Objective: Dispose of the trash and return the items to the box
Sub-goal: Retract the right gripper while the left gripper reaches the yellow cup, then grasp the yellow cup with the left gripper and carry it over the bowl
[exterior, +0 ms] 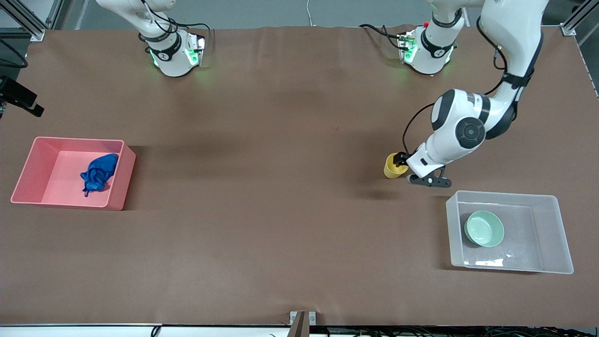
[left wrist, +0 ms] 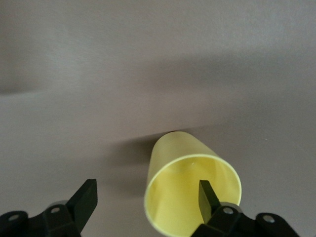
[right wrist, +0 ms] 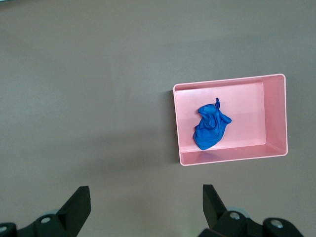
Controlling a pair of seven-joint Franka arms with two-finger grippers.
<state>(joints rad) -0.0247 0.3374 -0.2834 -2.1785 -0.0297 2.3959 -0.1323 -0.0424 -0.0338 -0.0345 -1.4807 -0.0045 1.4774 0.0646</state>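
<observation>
The yellow cup (exterior: pixel 393 167) is on the table near the clear box (exterior: pixel 559 234), farther from the front camera than it. My left gripper (exterior: pixel 401 161) is open at the cup's rim. In the left wrist view one finger (left wrist: pixel 207 195) is inside the cup (left wrist: pixel 185 168) and the other is well outside it, with the left gripper (left wrist: pixel 147 185) straddling the wall. The mint-green bowl (exterior: pixel 484 228) lies in the clear box. The blue cloth wad (exterior: pixel 99 172) lies in the pink bin (exterior: pixel 32 159). My right gripper (right wrist: pixel 144 192) is open and empty, high over the table, with the blue cloth wad (right wrist: pixel 210 127) and the pink bin (right wrist: pixel 276 113) in its view.
The pink bin stands at the right arm's end of the table and the clear box at the left arm's end. Brown table surface (exterior: pixel 281 196) lies between them. My black right gripper sticks in high over the table's edge near the pink bin.
</observation>
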